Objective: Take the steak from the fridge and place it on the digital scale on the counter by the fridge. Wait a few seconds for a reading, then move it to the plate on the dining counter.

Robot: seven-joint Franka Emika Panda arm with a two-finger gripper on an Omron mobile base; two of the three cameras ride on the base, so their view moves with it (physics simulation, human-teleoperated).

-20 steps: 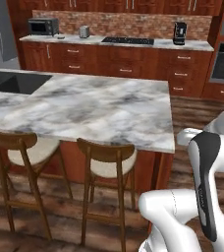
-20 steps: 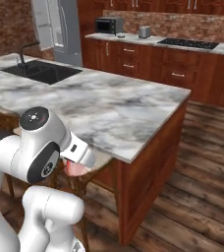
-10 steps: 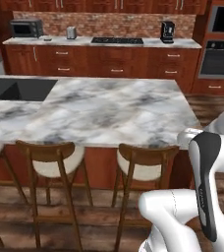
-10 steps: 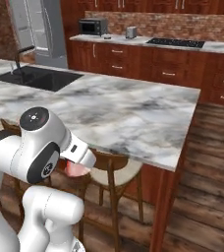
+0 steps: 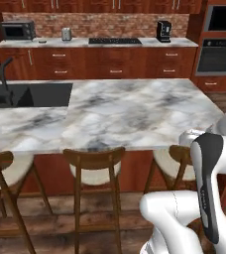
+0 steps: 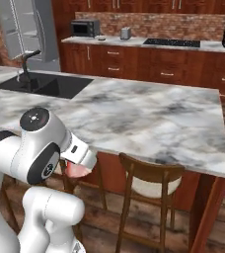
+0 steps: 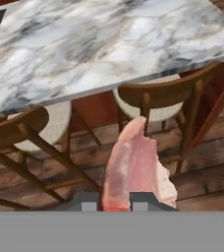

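My jaws [image 7: 115,201] are closed tight on the steak [image 7: 136,170], a pink-red slab of raw meat. It is pinched at its near end between my two finger tips and sticks out forward past them, held in the air above the wooden floor [image 7: 217,162]. In the right base view a bit of the steak [image 6: 75,170] peeks out pink under my white wrist. Just ahead stands the dining desk [image 5: 135,109], a broad marble island with a black sink [image 5: 33,94]. Wooden stools [image 7: 163,98] sit tucked under its near edge, between me and the island.
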